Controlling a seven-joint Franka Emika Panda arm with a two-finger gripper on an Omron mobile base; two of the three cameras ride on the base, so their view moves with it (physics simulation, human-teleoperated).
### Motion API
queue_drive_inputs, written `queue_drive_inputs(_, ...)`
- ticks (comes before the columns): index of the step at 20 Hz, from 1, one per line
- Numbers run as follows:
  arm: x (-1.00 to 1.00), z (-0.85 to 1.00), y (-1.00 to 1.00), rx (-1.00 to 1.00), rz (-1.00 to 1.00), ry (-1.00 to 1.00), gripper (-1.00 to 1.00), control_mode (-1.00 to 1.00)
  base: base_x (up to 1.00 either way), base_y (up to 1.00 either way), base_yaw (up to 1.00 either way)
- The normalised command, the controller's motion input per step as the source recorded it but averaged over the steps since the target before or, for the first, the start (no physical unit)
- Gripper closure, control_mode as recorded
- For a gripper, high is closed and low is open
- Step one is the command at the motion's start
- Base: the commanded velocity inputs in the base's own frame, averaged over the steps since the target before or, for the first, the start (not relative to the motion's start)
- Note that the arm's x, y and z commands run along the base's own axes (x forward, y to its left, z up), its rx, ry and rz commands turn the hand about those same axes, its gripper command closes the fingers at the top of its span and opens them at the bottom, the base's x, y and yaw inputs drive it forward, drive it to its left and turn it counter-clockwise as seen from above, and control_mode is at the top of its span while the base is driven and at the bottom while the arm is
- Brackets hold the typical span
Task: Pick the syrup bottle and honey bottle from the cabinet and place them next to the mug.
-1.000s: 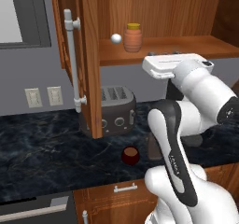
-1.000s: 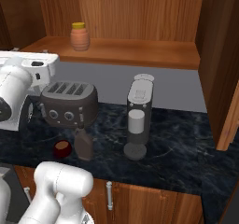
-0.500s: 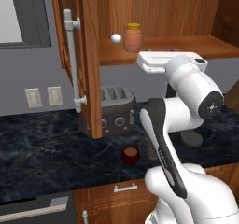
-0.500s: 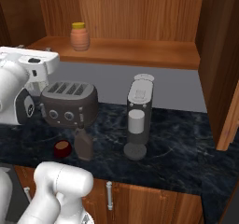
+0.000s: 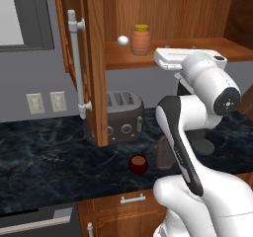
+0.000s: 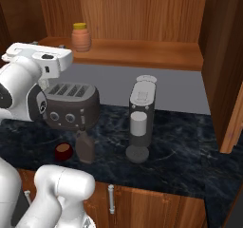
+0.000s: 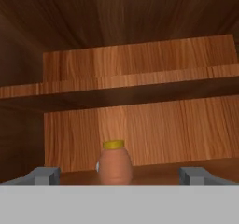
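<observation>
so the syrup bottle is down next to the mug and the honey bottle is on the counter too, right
Not quite. The syrup bottle does stand beside the mug on the counter, but the honey bottle is on the cabinet shelf, as the right base view shows.

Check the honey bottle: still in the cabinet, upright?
Yes, in and upright. The honey bottle stands on the cabinet shelf, yellow cap on top, beside a small white ball; the end effector faces it, not gripping.
</observation>
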Motion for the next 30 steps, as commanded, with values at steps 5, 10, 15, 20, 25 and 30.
queue_drive_inputs(5, 0.36, -0.07, 0.00, 0.00, 0.00, 0.00, -1.00, -1.00, 0.00, 0.00, 0.00)
queue_drive_inputs(10, 0.42, 0.00, 0.00, 0.00, 0.00, 0.00, -1.00, -1.00, 0.00, 0.00, 0.00)
queue_drive_inputs(15, 0.47, -0.03, 0.00, -0.01, 0.00, 0.00, -1.00, -1.00, 0.00, 0.00, 0.00)
queue_drive_inputs(20, 0.46, -0.06, 0.00, -0.02, 0.00, 0.00, -1.00, -1.00, 0.00, 0.00, 0.00)
queue_drive_inputs(25, 0.33, 0.00, 0.00, -0.01, 0.00, 0.00, -1.00, -1.00, 0.00, 0.00, 0.00)
queue_drive_inputs(30, 0.21, 0.00, 0.00, 0.00, 0.00, 0.00, -1.00, -1.00, 0.00, 0.00, 0.00)
